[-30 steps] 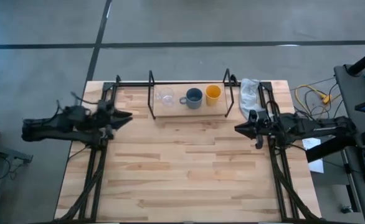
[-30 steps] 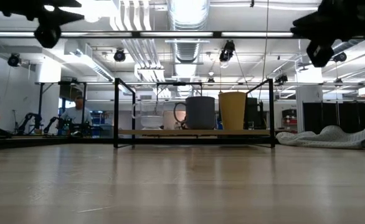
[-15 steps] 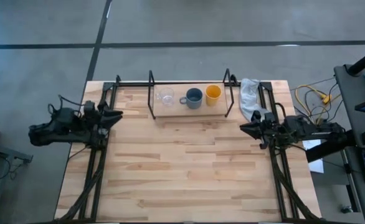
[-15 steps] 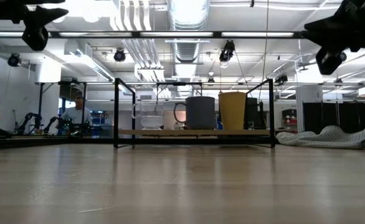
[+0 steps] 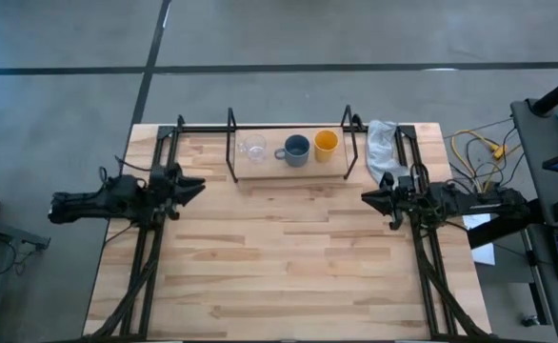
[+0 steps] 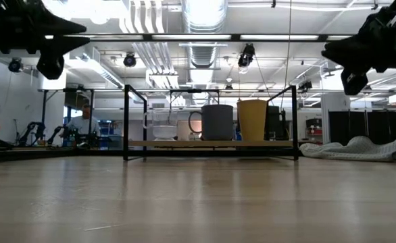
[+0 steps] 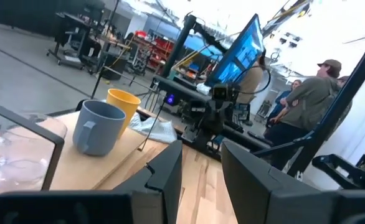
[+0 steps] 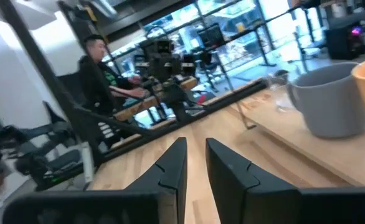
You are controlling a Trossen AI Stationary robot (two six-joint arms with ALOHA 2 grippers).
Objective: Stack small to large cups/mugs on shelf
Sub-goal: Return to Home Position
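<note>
Three cups stand upright in a row on the shelf (image 5: pixel 271 168) by the table's far edge: a clear glass cup (image 5: pixel 251 149), a grey-blue mug (image 5: pixel 297 150) and a yellow cup (image 5: pixel 326 142). The low view shows the glass cup (image 6: pixel 163 125), the mug (image 6: pixel 217 121) and the yellow cup (image 6: pixel 252 119) on their bases on the board (image 6: pixel 211 143). My left gripper (image 5: pixel 201 185) hovers left of the shelf, open by a narrow gap and empty. My right gripper (image 5: pixel 363 198) hovers right of it, slightly open and empty. Both are well above the tabletop.
A white cloth (image 5: pixel 382 143) lies crumpled at the table's far right corner, beside the shelf's right upright. Black frame rails (image 5: pixel 150 257) run along both sides of the table. Bare wood (image 5: pixel 288 257) stretches between the arms and toward the near edge. People stand beyond the table.
My left gripper drew back toward the table's left edge, then came forward toward the middle again and sank lower. My right gripper pulled slightly toward the right edge, returned, and sank a little. The cups have stayed where they were.
</note>
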